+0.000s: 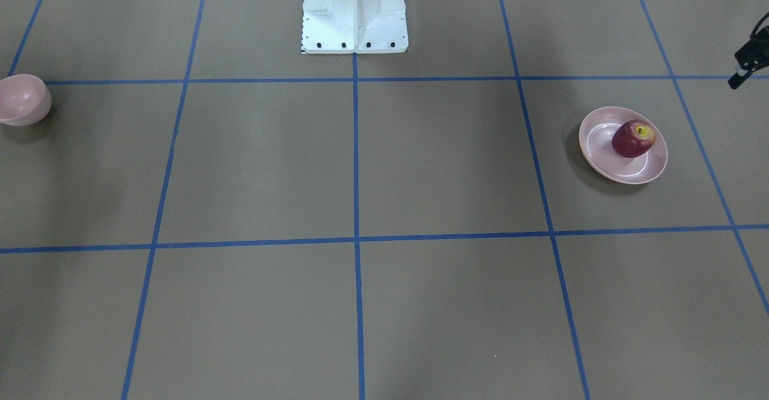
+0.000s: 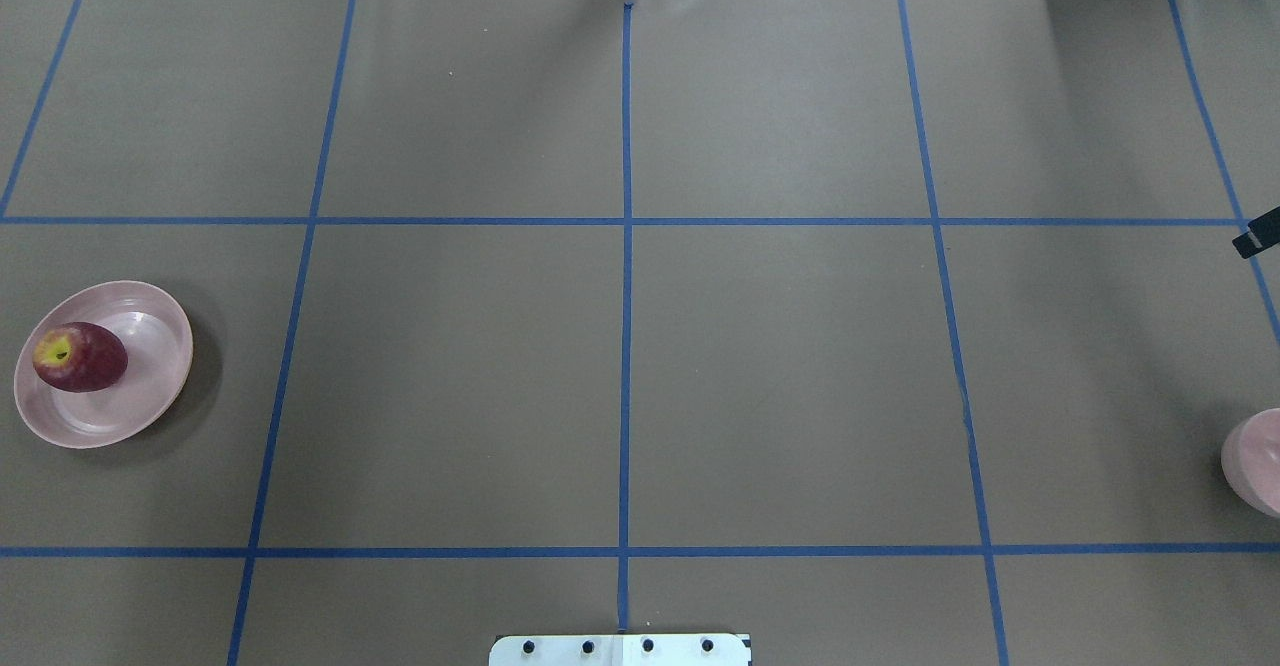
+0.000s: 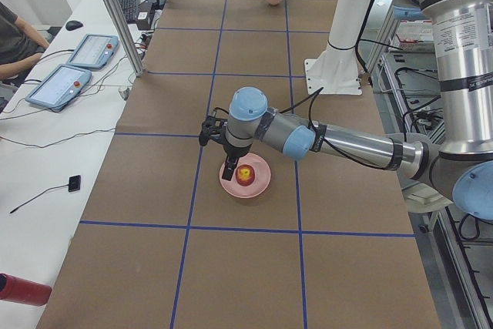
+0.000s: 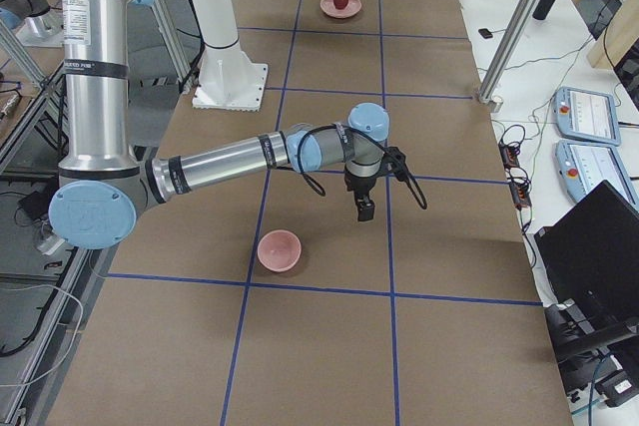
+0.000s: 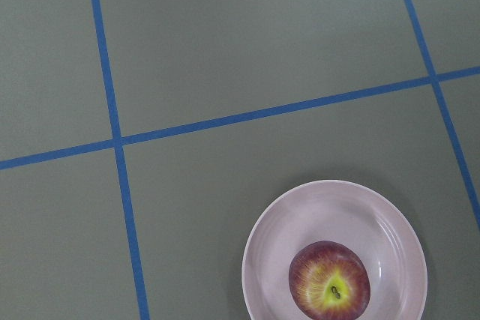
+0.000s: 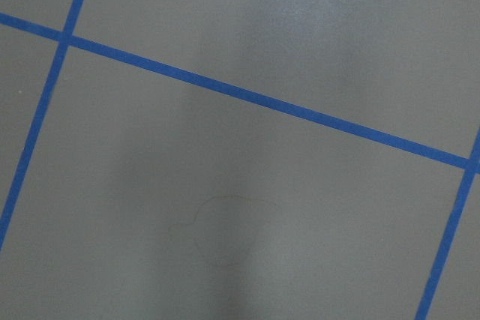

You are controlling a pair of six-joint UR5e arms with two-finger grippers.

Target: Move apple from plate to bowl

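The dark red apple (image 1: 633, 139) with a yellow stem patch lies on the wide pink plate (image 1: 601, 154). Both show in the overhead view, apple (image 2: 80, 357) on plate (image 2: 150, 386), and in the left wrist view, apple (image 5: 330, 280) on plate (image 5: 270, 260). The small deep pink bowl (image 1: 24, 100) stands empty at the opposite end, cut by the overhead edge (image 2: 1255, 461). My left gripper (image 1: 736, 80) hangs above the table beside the plate (image 3: 262, 186); I cannot tell whether it is open. My right gripper (image 4: 365, 214) hangs above the table near the bowl (image 4: 280, 250); I cannot tell its state either.
The white robot pedestal (image 1: 354, 27) stands at the table's middle back. Blue tape lines (image 2: 626, 346) grid the brown table. An aluminium post (image 3: 119, 17), teach pendants (image 3: 69, 75) and a red bottle (image 3: 19, 289) are along the operators' side.
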